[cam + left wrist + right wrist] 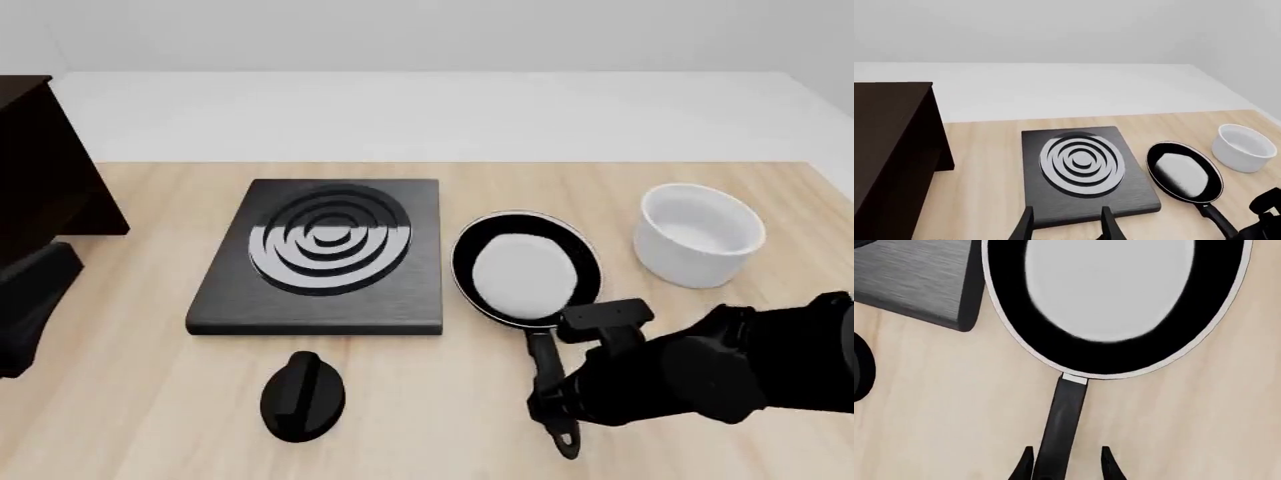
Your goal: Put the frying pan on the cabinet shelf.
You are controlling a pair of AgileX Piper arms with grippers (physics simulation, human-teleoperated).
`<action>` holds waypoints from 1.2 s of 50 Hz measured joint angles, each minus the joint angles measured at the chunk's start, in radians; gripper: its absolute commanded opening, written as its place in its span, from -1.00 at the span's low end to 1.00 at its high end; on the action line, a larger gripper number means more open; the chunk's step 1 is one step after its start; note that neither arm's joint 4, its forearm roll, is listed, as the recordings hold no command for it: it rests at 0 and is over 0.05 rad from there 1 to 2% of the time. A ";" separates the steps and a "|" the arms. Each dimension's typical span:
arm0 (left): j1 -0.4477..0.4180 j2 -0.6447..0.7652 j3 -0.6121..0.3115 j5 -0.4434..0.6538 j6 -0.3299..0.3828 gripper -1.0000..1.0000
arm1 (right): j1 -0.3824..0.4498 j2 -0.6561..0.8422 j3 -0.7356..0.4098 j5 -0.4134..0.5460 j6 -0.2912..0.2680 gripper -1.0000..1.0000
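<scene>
Pan [525, 272] rests on table, right of stove plate [323, 255]. Right gripper [1064, 463] is spread open astride handle [1062, 421], not yet closed. Handle should be centred between fingers before closing.

Flat black stove plate w/ silver rings [320, 258] sits mid-table. Round glossy black frying pan [525, 272] lies just right of it, touching or nearly; slim handle points toward camera. Right gripper [550, 392] is over that handle, jaws open. Small black knob [303, 395] near plate's front edge. White round bowl [699, 234] right of plate, beyond pan. Dark brown wooden cabinet [43, 165] left of plate.
</scene>
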 measured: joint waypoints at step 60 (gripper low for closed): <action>-0.024 0.003 0.007 -0.006 0.009 1.00 | -0.293 -0.523 -0.107 0.345 -0.277 -1.00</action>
